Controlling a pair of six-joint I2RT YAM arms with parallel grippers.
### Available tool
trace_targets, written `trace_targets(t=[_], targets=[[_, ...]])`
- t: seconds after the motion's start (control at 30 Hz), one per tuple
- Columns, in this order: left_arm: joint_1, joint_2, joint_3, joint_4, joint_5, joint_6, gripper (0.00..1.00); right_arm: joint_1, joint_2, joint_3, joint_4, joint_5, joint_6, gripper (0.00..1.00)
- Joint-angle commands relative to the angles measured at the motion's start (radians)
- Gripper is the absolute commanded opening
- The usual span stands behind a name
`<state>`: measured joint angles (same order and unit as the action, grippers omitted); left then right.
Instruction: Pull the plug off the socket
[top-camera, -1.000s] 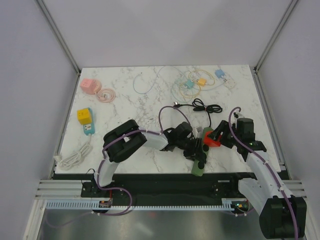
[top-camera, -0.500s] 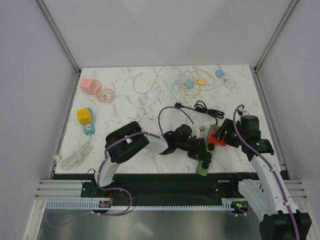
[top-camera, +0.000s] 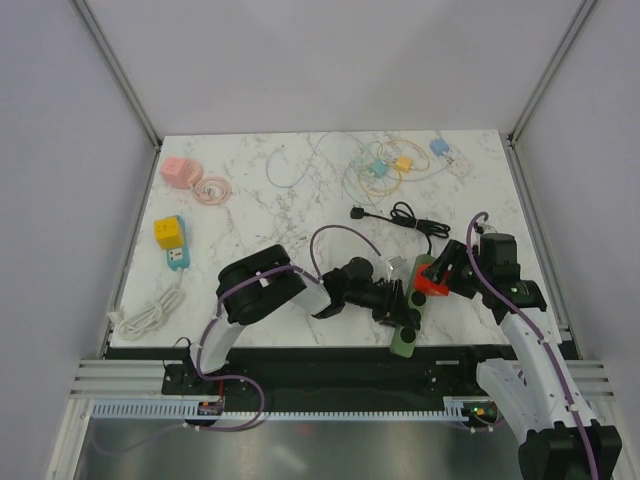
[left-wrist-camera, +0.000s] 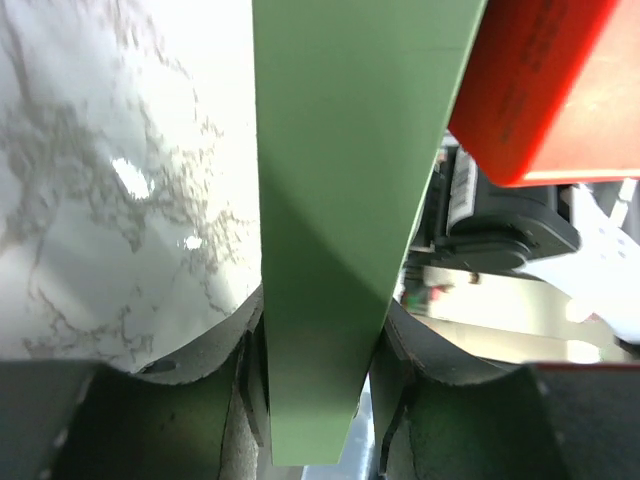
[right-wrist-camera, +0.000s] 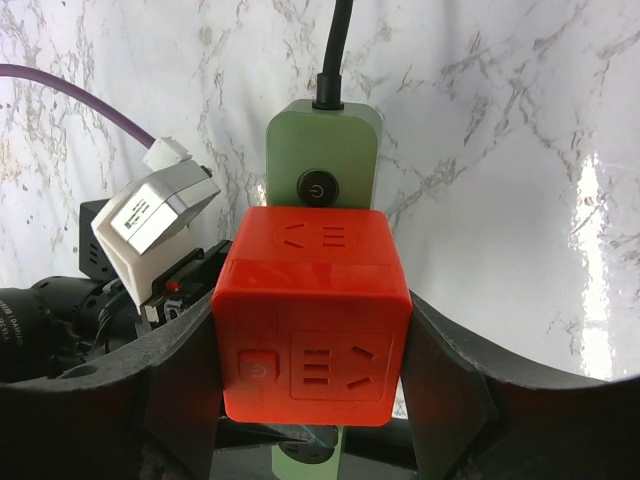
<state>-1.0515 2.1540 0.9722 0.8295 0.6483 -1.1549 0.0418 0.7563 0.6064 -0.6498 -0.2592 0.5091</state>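
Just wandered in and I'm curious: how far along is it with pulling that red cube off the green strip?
Done: the left claw clamps the green power strip and the right claw grips the red cube adapter. In hand: the pull itself; the cube sits on the strip next to its power button, so it looks plugged in. Left: drawing the cube clear of the strip.

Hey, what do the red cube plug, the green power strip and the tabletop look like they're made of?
The red cube plug: likely moulded plastic, matt, with rounded edges and soft highlights. The green power strip: also plastic by its look, smooth satin pale green. The tabletop: glossy marble-look surface, grey veins and bright reflections; real stone or laminate, I can't tell.
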Motion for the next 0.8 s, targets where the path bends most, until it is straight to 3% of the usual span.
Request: trace_targets(t=[0.0,0.07,0.27,0.33,0.43,0.63,0.77], targets=[[0.073,0.102,-0.085,0.106,-0.068,-0.319,0.02,-0.019,-0.055,0.033,0.09,-0.141,0.08,0.0],[0.073,0.106,-0.092,0.091,-0.078,-0.309,0.02,-0.036,-0.042,0.052,0.084,-0.163,0.071,0.0],[0.061,0.008,-0.046,-0.343,-0.223,-0.063,0.02,-0.069,-0.014,0.173,-0.065,0.082,-0.015,0.0],[0.062,0.003,-0.05,-0.366,-0.237,-0.054,0.02,-0.068,-0.011,0.223,-0.097,0.19,-0.033,0.0],[0.061,0.015,-0.04,-0.372,-0.24,-0.043,0.02,-0.069,-0.009,0.266,-0.116,0.229,-0.054,0.0],[0.064,0.024,-0.017,-0.345,-0.213,-0.051,0.02,-0.069,0.018,0.213,-0.083,0.035,-0.017,0.0],[0.076,0.007,-0.036,-0.306,-0.208,-0.091,0.02,-0.069,-0.012,0.167,-0.08,0.032,-0.011,0.0]])
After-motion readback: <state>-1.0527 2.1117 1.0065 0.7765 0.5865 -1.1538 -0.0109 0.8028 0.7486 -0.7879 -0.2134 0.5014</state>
